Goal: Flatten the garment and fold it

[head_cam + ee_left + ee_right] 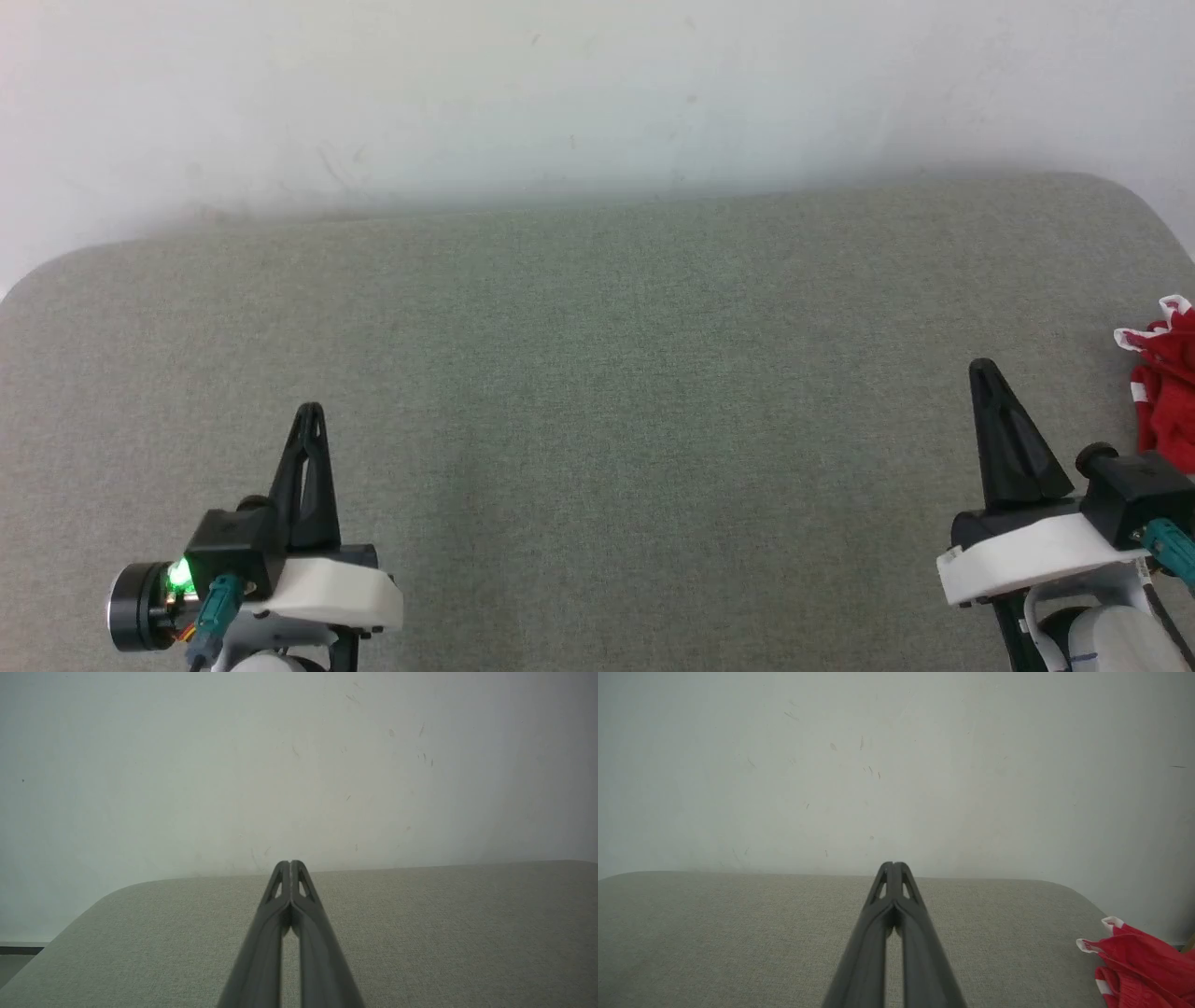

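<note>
Red shorts [1169,397] lie bunched at right edge of grey fabric pad [597,392], just right of right gripper [982,369]. Left gripper [310,411] hovers near-left. Both have fingers pressed together, holding nothing; prob. a rest pose before reaching. Shorts likely need dragging to mid-pad to flatten.

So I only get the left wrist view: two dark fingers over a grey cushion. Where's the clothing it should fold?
Observer: The red garment lies bunched at the right edge of the cushion.
Operator: Is the other arm near it?
Observer: The right gripper sits just left of it, fingertips clear of the cloth.
Operator: Open or closed?
Observer: Shut, empty; its fingers meet at the tips.
</note>
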